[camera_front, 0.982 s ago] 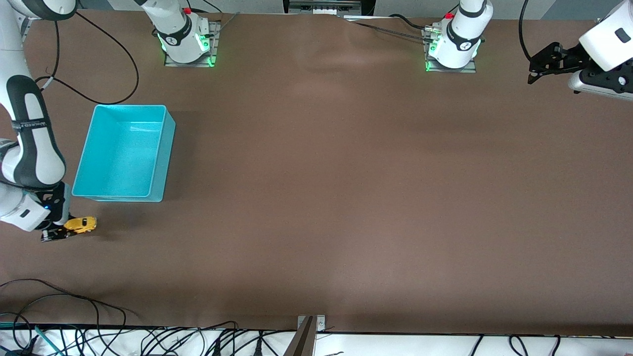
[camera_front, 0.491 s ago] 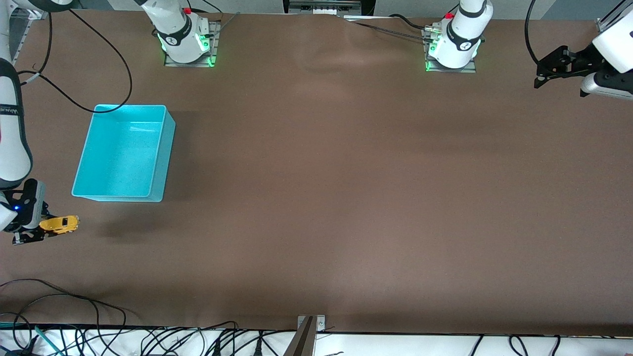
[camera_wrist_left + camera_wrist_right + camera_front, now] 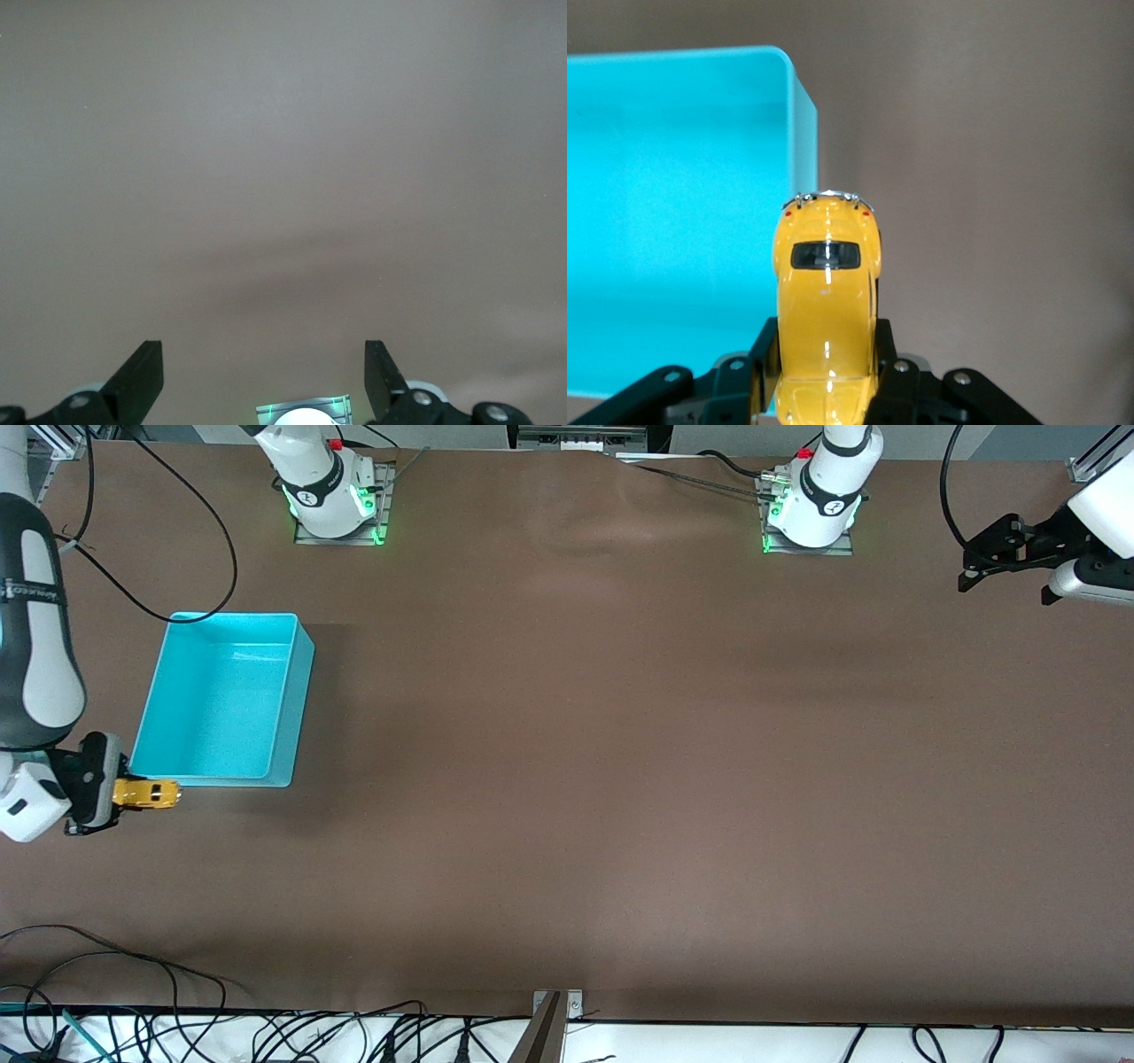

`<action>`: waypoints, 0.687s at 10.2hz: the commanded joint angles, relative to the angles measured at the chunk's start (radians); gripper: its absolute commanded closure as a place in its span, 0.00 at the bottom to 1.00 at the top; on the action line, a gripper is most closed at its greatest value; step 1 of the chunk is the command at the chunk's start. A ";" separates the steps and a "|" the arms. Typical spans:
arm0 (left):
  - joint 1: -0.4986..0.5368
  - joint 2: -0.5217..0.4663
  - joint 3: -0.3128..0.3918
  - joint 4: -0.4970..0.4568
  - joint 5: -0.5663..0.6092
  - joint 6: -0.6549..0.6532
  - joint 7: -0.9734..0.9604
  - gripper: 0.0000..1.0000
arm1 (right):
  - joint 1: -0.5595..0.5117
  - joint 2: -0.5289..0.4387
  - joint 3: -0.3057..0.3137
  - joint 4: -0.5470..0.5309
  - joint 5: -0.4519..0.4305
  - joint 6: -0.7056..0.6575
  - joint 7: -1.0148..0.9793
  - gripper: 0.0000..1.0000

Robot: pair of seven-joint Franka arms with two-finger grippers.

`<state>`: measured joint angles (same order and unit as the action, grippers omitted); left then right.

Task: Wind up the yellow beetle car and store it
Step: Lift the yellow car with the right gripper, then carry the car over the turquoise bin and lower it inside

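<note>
Right hand (image 3: 120, 795) pinching yellow beetle car (image 3: 147, 793), lengthwise outward, beside cyan bin (image 3: 279, 757), left hand (image 3: 973, 576) spread, waiting.

This looked like a robotics lab; two white arm bases (image 3: 335, 491) stood bolted to plates along one edge of a brown surface (image 3: 620, 779); loose cables (image 3: 266, 1036) tangled along its camera-side edge.

— Where is your right gripper (image 3: 113, 795) now?
— At the table edge on my right arm's end, fingers (image 3: 897, 370) pressed shut on the yellow beetle car (image 3: 149, 792), wrist turned sideways.
— And your left gripper (image 3: 974, 571)?
— It waits in the air by the corner near my left base, fingers (image 3: 142, 376) spread wide, holding nothing.
</note>
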<state>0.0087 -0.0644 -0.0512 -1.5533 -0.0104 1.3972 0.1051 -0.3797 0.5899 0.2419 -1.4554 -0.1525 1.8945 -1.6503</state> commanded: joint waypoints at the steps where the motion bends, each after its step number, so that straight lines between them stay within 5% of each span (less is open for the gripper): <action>1: 0.007 0.017 -0.002 0.030 -0.013 -0.006 -0.004 0.00 | -0.008 -0.195 0.002 -0.318 -0.015 0.137 0.111 1.00; 5: 0.008 0.017 -0.002 0.032 -0.011 -0.007 0.002 0.00 | -0.011 -0.373 -0.003 -0.734 -0.015 0.433 0.156 1.00; 7: 0.008 0.017 -0.002 0.032 -0.013 -0.009 0.002 0.00 | -0.019 -0.401 -0.016 -0.842 -0.016 0.526 0.135 1.00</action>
<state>0.0093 -0.0601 -0.0509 -1.5522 -0.0104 1.3972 0.1051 -0.3800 0.2615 0.2325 -2.1856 -0.1558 2.3573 -1.5013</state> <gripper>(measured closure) 0.000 0.555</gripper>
